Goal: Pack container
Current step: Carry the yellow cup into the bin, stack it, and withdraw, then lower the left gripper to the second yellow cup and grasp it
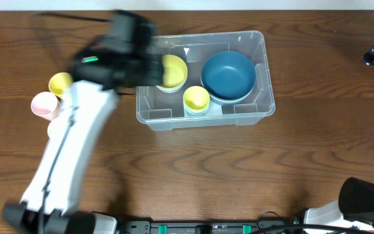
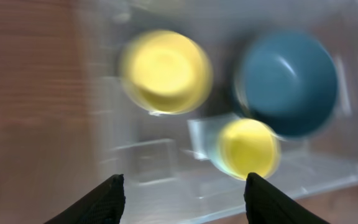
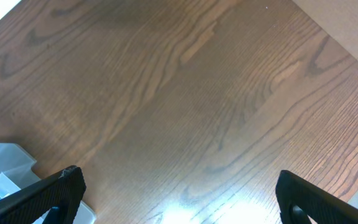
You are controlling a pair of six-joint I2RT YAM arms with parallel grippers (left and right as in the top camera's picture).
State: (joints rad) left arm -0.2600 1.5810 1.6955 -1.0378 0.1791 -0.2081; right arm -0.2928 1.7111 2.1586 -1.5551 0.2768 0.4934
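Brown wood grain covers the bench (image 1: 206, 175) from side to side. At the far left a pink cup (image 1: 43, 104) stands just beside a yellow cup (image 1: 60, 82), both outside the container. The white left arm (image 1: 70, 149) reaches up from the near edge, crossing part of the pink cup in the overhead view. The left hand (image 2: 185, 177) hangs over the left end of the container and is smeared with blur from above. Its own camera, also blurred, shows its dark fingers (image 2: 104, 199) part open with nothing between them.

The clear plastic container (image 1: 167, 117) sits at the middle of the bench, towards the far side. Inside, a yellow bowl (image 1: 172, 70) lies at the left end. A smaller yellow cup (image 1: 196, 98) stands by the near wall, touching a blue bowl (image 1: 228, 76) that fills the right end.

The right hand (image 3: 179, 173) is at the far right, well apart from the container. Its fingers (image 3: 48, 193) gape wide over bare wood, holding nothing, and a corner of the container shows at the lower left of its view.
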